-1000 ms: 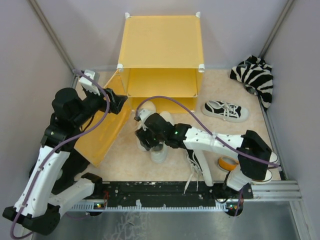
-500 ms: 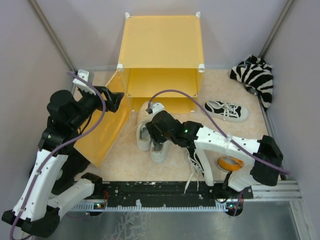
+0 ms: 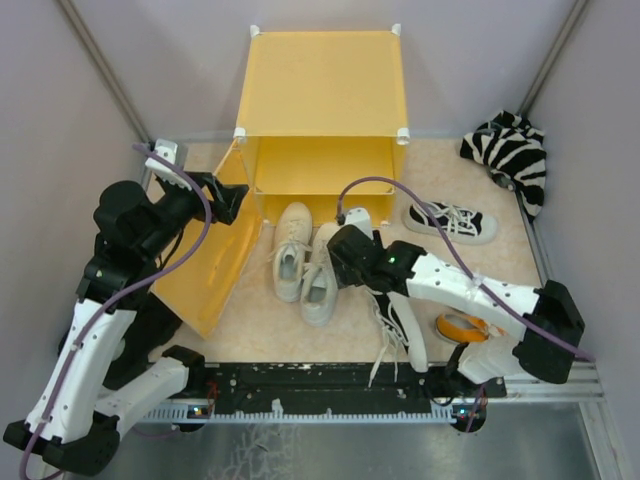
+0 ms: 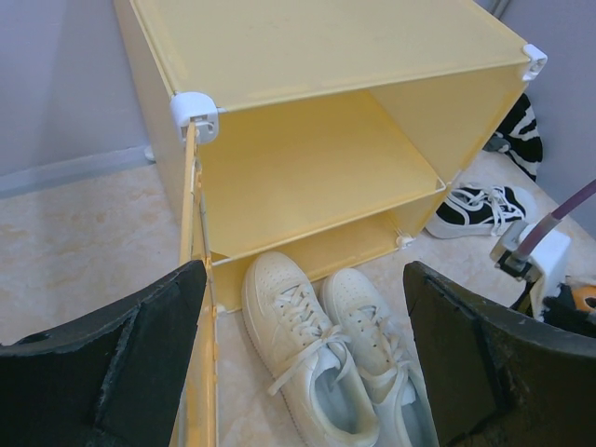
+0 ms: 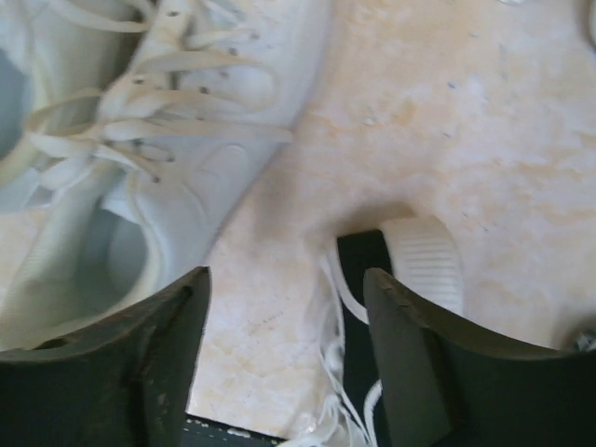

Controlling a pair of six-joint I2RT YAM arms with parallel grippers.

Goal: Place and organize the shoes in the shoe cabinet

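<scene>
On floor, off-white pair (image 3: pixel 305 265) sits side by side just near of shoe cabinet (image 3: pixel 320 90), toes at its open lower compartment. Empty right gripper (image 5: pixel 287 279), fingers apart, hovers between right white shoe and black sneaker (image 5: pixel 400 261). Fingers of left gripper (image 3: pixel 235 200) spread wide at open door (image 3: pixel 205 270) top edge.

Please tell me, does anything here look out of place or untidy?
Yes. The black pair is split: one black shoe lies just right of the cabinet, the other black shoe lies well nearer the front, its white laces trailing loose.
</scene>
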